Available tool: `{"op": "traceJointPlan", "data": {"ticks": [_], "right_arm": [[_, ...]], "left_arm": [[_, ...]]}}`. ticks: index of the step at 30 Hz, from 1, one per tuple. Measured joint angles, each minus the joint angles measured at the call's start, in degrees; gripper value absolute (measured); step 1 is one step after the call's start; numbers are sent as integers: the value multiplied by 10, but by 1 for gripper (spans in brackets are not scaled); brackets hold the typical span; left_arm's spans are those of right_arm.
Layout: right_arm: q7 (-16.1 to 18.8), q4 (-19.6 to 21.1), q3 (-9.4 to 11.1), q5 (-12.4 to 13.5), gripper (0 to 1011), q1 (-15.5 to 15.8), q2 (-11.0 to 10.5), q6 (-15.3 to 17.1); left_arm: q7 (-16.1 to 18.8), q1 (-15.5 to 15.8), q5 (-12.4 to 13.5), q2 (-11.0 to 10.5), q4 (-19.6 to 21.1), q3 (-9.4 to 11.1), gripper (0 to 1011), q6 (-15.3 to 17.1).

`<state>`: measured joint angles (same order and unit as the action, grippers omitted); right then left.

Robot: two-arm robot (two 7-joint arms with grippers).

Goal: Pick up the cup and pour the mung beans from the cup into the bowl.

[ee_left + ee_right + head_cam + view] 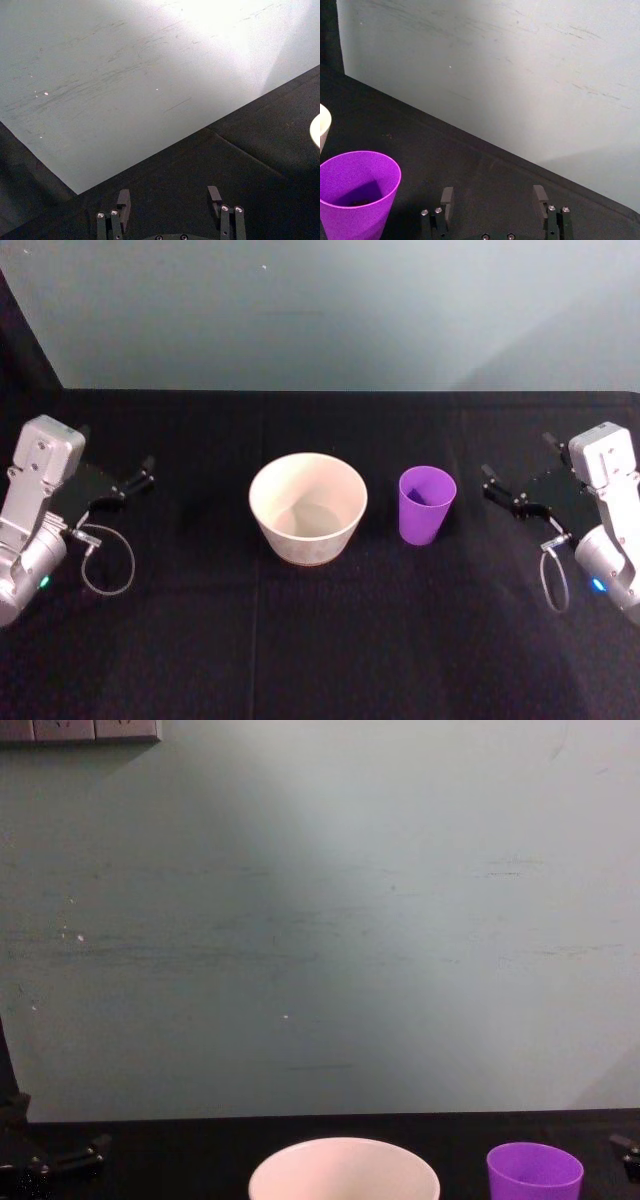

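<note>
The cup [427, 503] is standing upright on the black worktop [320, 640], just beside the bowl [308, 508] on the robot's right, with a narrow gap between them. Its inside is being darkened by shadow, so the mung beans cannot be made out with certainty, and the bowl is being seen empty. The right pincer [500, 490] is being held near the cup on its outer side, touching nothing, with its fingers spread apart. In the right wrist view the cup is sitting off to one side of that gap, not between the fingers. The left pincer [135, 480] is being held well apart beyond the bowl, fingers likewise spread, and is judged idle. Since nothing is being gripped, the reach is judged to be the step in hand, and most of the risk is being carried there. If the cup is being approached off-centre, one finger would meet the smooth tapered wall first, and the light cup could be shoved against the bowl or tipped, scattering grains over the dark cloth. If it is being clamped loosely, the taper could let it slide down. If it is being tilted too early or too fast, grains could be sent past the thin rim.
</note>
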<state>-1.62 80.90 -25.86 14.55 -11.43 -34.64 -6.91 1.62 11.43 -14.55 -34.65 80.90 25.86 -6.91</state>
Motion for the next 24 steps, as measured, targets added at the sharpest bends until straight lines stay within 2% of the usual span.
{"op": "traceJointPlan", "data": {"ticks": [24], "right_arm": [[0,0,0,0,1003,0,0,0]], "left_arm": [[0,0,0,0,0,0,1000,0]]}}
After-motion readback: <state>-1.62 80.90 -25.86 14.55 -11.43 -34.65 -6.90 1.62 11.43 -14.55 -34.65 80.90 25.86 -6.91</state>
